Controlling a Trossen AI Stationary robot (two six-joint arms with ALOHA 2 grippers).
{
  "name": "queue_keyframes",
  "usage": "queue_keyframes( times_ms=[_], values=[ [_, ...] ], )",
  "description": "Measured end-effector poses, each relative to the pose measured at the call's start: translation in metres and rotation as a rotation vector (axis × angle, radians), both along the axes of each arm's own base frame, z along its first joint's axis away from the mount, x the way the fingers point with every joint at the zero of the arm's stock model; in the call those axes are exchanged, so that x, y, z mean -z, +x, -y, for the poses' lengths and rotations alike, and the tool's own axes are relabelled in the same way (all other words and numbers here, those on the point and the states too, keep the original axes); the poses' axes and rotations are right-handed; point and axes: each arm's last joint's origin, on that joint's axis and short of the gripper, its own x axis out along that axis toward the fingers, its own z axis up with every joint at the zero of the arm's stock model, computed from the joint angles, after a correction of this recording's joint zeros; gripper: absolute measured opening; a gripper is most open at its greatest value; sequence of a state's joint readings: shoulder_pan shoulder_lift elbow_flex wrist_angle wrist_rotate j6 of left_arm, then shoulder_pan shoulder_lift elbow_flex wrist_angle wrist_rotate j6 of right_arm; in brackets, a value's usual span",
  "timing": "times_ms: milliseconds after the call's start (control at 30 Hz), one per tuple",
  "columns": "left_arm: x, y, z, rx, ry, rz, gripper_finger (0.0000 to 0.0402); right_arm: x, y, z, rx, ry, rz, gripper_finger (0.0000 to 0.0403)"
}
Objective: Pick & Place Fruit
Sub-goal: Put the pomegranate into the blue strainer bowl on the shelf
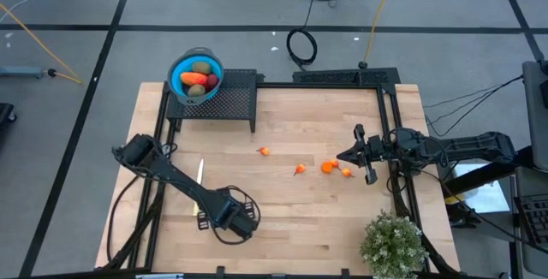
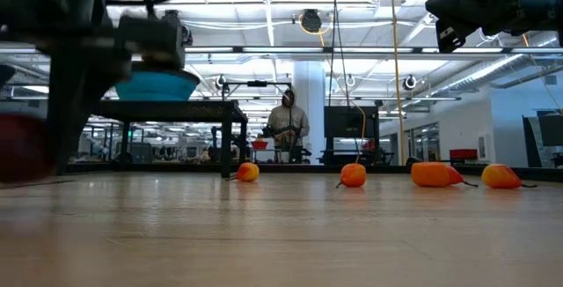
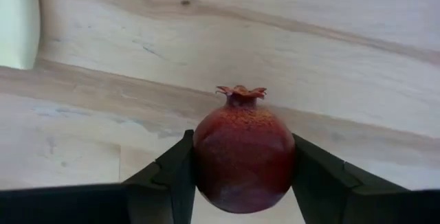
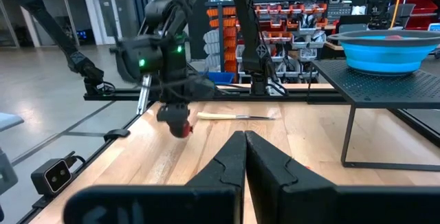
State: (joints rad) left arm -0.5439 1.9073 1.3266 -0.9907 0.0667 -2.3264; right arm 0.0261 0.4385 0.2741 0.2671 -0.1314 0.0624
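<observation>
- While my left gripper [image 3: 242, 183] sits low over the near part of the table [image 1: 325, 219], its fingers [image 3: 172, 179] stand part-way apart with a dark red round fruit [image 3: 242, 157] squarely between them, both inner faces touching or just about touching its sides.
- From the left wrist view the fruit's little crown points away from the gripper, so its axis runs along the fingers' reach, and I judge the squeeze lands across its round belly.
- From the right wrist view I see that same red fruit [image 4: 180, 126] tucked under the left gripper [image 4: 175, 117], with the pale knife [image 4: 237, 117] lying just beyond it.
- The blue bowl [image 1: 196, 76] sits on the black stand [image 1: 231, 99] at the far left, already holding fruit; it lies well away from the gripper, up-table.
- Small orange pieces [image 1: 329, 167] lie scattered nearer my right gripper [image 1: 353, 155], which hangs closed and empty at the table's right.
- I judge the left arm is the one nearer the bowl.
</observation>
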Motion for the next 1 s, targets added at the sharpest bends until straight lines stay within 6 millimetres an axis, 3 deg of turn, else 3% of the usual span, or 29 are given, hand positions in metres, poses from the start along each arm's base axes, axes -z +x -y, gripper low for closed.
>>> queue_keyframes(
  times_ms=[133, 300, 600, 767, 1000],
  values=[
    [-0.028, -0.004, -0.008, 0.02, 0.004, 0.101, 0.0189, 0.0, 0.0, 0.0, 0.0, 0.0, 0.003, 0.0004],
    [-0.078, -0.016, -0.025, 0.098, 0.062, 0.319, 0.0177, 0.0, 0.0, 0.0, 0.0, 0.0, 0.004, 0.0004],
    [-0.16, -0.041, -0.051, 0.43, 0.404, 0.798, 0.019, 0.0, 0.0, 0.0, 0.0, 0.0, 0.004, 0.0004],
    [-0.19, -0.045, -0.056, 0.631, 0.602, 0.958, 0.0181, 0.0, 0.0, 0.0, 0.001, 0.0, 0.004, 0.0004],
    [-0.218, -0.036, -0.051, 0.917, 0.819, 1.16, 0.0193, 0.0, 0.0, 0.0, 0.0, 0.0, 0.004, 0.0004]
  ],
)
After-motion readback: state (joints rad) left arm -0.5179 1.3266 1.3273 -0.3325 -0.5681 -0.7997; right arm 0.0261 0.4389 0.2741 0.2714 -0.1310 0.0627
